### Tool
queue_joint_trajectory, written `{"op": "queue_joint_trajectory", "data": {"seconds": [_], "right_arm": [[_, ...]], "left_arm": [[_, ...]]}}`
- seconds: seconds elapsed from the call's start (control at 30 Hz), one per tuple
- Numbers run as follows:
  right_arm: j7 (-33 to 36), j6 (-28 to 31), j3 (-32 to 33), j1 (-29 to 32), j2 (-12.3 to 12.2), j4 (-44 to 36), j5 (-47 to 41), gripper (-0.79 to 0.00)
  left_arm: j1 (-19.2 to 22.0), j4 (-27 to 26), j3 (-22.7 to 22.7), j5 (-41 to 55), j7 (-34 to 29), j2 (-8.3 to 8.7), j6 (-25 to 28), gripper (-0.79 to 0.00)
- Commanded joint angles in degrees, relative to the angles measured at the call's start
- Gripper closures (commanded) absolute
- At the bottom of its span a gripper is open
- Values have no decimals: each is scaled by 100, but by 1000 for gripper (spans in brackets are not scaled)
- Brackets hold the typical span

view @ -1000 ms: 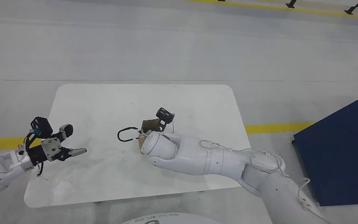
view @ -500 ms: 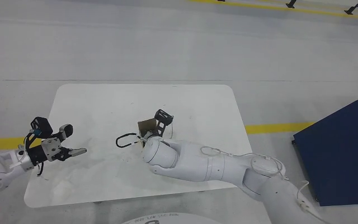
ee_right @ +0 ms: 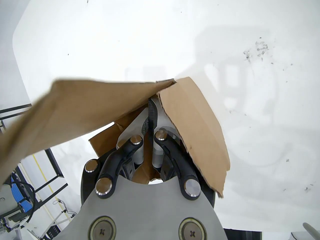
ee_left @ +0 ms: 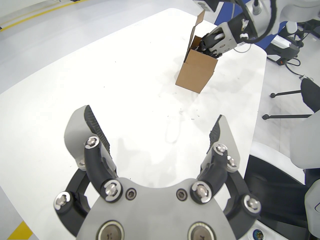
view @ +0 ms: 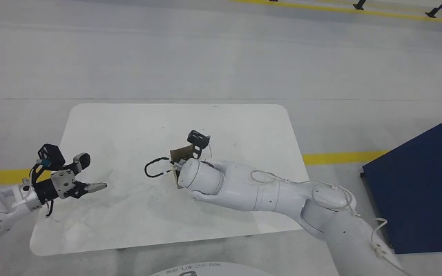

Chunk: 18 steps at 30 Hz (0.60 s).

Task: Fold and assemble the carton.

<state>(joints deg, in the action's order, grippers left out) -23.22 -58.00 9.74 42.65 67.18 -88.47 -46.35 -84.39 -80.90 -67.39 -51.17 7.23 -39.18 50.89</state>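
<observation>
The carton (ee_left: 196, 72) is stood upright at the middle of the table (view: 110, 138), one flap raised; the right gripper (ee_right: 150, 112), fingers pressed together, has been turned slightly leftward inside its mouth, so folding is judged unfinished; the left gripper (ee_left: 153, 116) is held spread at the near left edge.

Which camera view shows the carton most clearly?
The left wrist view: the whole carton stands open on the table, with the right claw at its top. In the top view an arm covers most of it. The right wrist view catches its flaps close up, around the claw.
</observation>
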Motion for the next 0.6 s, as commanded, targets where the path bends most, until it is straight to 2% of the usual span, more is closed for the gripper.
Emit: {"op": "queue_joint_trajectory", "data": {"seconds": [0.0,0.23,0.57], "right_arm": [[437,0,0,-33,56,252,272,0],[1752,0,0,-89,332,902,1332,0],[2896,0,0,-251,734,1845,2095,0]], "left_arm": [[0,0,0,0,0,0,0,-785],[0,0,0,0,0,0,0,-785],[0,0,0,0,0,0,0,-785]]}}
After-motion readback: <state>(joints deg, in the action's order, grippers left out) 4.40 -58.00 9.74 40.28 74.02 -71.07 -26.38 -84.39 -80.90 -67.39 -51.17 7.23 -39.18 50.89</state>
